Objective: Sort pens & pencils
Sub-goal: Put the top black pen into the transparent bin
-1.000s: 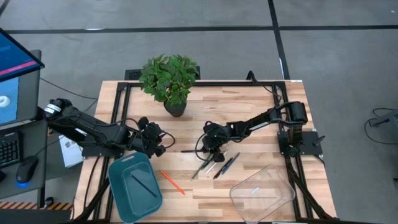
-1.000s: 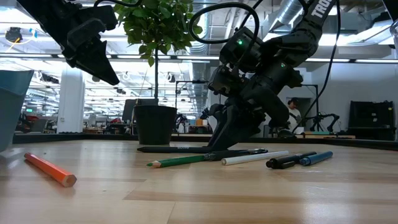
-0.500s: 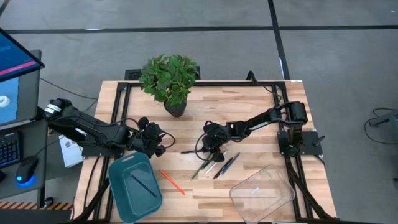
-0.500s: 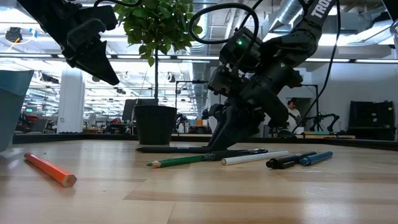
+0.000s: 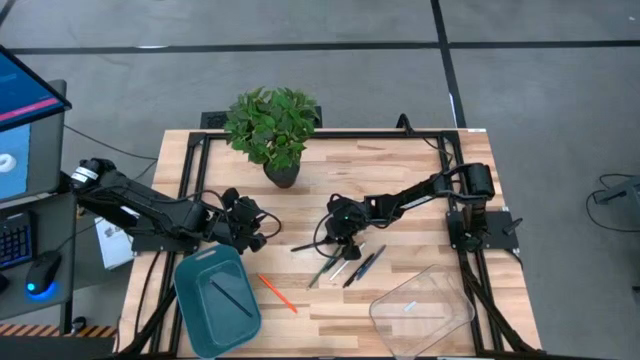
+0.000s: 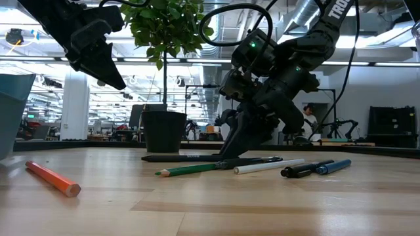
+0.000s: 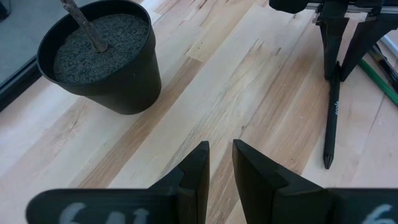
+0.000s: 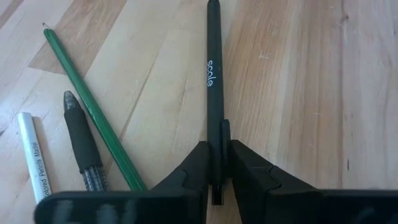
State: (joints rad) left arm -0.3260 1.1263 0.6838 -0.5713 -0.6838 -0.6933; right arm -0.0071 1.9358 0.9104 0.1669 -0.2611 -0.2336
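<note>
A black pen (image 8: 214, 74) with white lettering lies on the wooden table at mid-table, and my right gripper (image 8: 217, 165) is shut on its near end. Beside it lie a green pencil (image 8: 93, 106), a dark pen (image 8: 81, 143) and a white pencil (image 8: 34, 155). Toward the table's right, a black pen (image 6: 305, 169) and a blue pen (image 6: 335, 166) lie flat. An orange pencil (image 5: 277, 292) lies toward the near edge. My left gripper (image 7: 221, 162) hangs above the table near the teal tray (image 5: 190, 290), its fingers a little apart with nothing between them. The tray holds one dark pen (image 5: 232, 298). My right gripper pinches the black pen's clip end (image 8: 217, 134) between its two fingers, one on each side of the barrel. The fingers slant down from the table's right side, roughly in line with the pen. The pen lies along the table, its free end (image 5: 295, 247) pointing toward the left.
A potted plant (image 5: 272, 125) stands at the far side, its black pot (image 7: 99, 56) close to my left gripper. A clear container (image 5: 420, 310) with one whitish stick in it sits at the near right. Black frame rails (image 5: 190, 170) run along the table's edges.
My right gripper has closed its fingers on the black pen without moving. The pen's free end has swung a little toward the table's near edge, while its clip end stayed between the fingers.
</note>
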